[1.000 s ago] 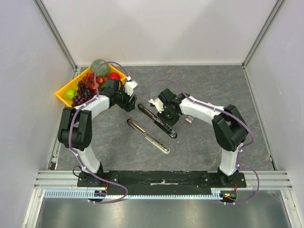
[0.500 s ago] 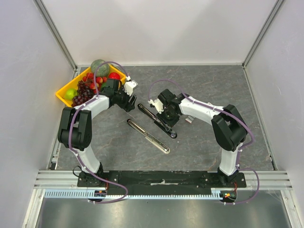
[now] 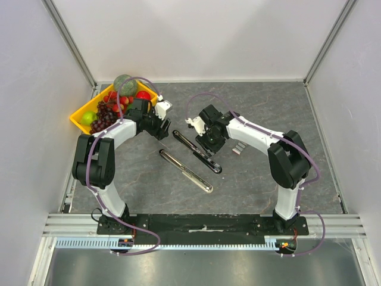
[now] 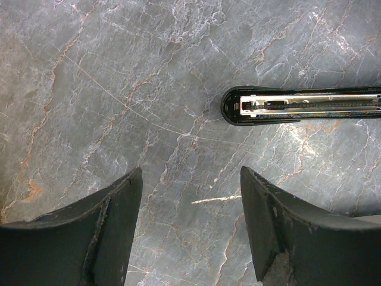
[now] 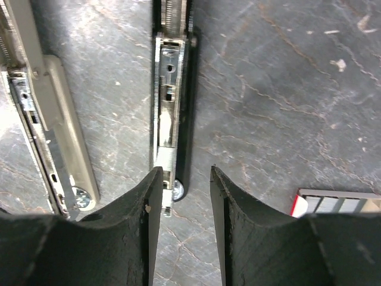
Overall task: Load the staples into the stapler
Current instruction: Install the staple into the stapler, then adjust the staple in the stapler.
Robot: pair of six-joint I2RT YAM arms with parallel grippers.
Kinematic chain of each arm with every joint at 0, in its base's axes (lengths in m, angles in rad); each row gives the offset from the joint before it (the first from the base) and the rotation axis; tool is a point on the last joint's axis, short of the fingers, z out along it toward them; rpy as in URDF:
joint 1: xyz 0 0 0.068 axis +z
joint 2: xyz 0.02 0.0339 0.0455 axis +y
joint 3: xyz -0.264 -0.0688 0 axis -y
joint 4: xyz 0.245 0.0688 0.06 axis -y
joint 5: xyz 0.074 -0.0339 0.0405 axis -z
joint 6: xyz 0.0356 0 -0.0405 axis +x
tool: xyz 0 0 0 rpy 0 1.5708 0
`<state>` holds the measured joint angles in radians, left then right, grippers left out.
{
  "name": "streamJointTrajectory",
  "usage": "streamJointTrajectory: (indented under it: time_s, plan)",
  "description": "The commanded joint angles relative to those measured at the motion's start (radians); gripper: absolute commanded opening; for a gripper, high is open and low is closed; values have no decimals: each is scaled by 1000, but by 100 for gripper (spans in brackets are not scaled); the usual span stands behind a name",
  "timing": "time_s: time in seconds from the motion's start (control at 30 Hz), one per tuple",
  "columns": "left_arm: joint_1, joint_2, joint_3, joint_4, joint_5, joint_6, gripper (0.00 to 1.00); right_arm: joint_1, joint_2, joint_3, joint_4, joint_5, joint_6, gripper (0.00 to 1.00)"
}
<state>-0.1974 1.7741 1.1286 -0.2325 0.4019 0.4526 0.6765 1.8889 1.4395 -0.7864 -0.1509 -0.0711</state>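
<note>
Surface [image 4: 107, 71]: grey marble, white and rust veins. Stapler [image 5: 177, 119]: black base, silver channel. Staples [image 5: 342, 204]: grey; red-edged box. Tray [image 3: 76, 118]: yellow. Cables [image 3: 203, 100]: purple.

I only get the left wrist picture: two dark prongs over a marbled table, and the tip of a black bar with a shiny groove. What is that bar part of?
Observer: From above, it is one long half of a stapler laid open. A silvery bar lies parallel beside it.
Operator: Is anything near the end I cannot see?
Observer: Yes, the right pincer hangs by that other end, its prongs a little apart, with nothing held.
Operator: And where are the staples?
Observer: A small red-and-white staple box with grey strips inside lies just to that pincer's right.
</note>
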Motion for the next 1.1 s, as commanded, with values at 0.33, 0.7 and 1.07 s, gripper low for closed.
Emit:
streamJointTrajectory:
  time_s: [0.33, 0.7, 1.07]
  plan:
    - [9, 2, 20, 22, 12, -17, 73, -45, 44, 25, 4, 4, -13, 47]
    - [10, 13, 23, 25, 20, -19, 73, -45, 15, 27, 15, -24, -6, 48]
    - [10, 10, 25, 24, 18, -23, 73, -38, -10, -5, 27, -47, -7, 48]
